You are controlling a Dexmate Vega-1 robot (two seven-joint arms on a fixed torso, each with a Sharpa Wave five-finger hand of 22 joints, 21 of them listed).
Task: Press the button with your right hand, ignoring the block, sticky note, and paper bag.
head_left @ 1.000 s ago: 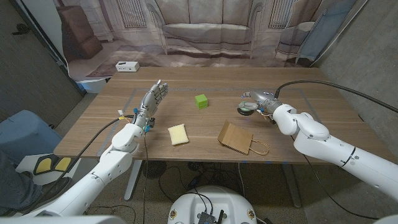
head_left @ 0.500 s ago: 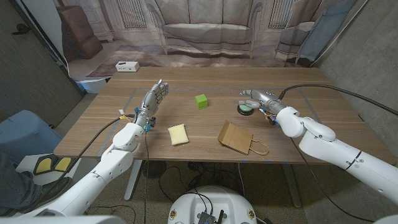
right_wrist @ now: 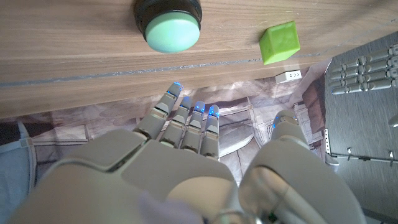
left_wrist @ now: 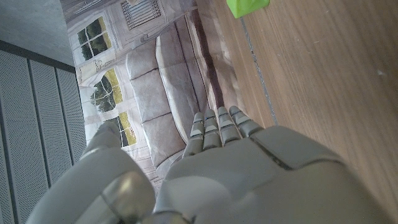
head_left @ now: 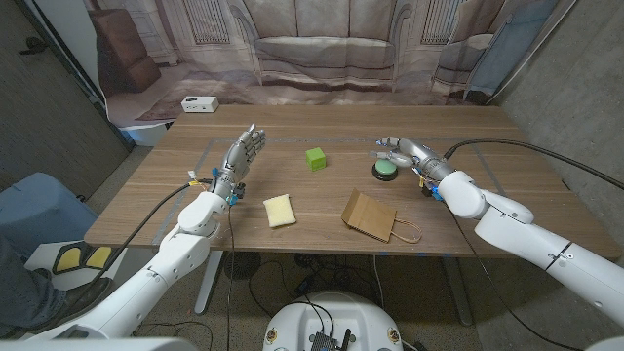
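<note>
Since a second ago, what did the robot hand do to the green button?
The right robot hand has lifted up off the green button, so the button's top now shows uncovered. It holds nothing. The left robot hand, the green block, the sticky note and the paper bag stayed where they were.

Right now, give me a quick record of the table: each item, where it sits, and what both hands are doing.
button: green, right side of the wooden table
right hand: open, raised beside the button, not pressing it
left hand: open, upright, holds nothing
block: green, middle of table, far side
sticky note: yellow, near the front edge
paper bag: lying flat, in front of the button
</note>
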